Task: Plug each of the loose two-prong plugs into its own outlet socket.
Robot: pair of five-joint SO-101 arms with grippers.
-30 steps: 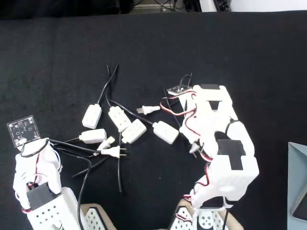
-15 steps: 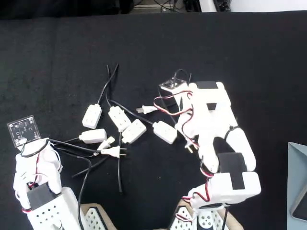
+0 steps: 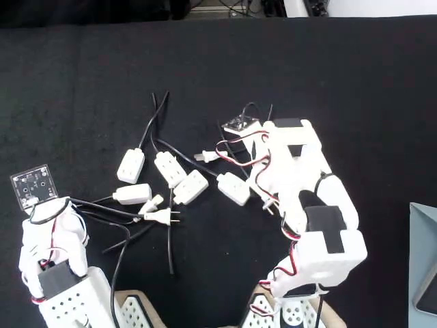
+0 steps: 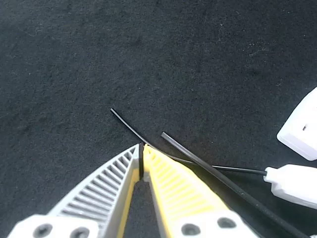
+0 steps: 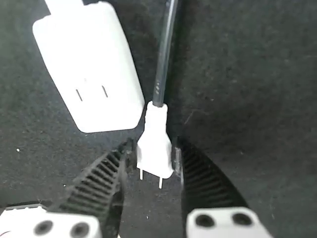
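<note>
High view showed that the right arm (image 3: 307,184) had swung a little toward the middle of the bench (image 3: 369,89) since a second before. It had carried its white plug (image 3: 268,201) closer to the nearest socket (image 3: 233,188). The left arm (image 3: 53,239) had not moved.

Right wrist view showed what the high one hid. The right hand (image 5: 152,148) was clamped on the plug's sides, its prongs pointed back at the camera, and the socket's two slots lay just beside it.

Left wrist view showed the left hand (image 4: 142,148) pressed together, with a thin black wire (image 4: 126,126) by its tip.
</note>
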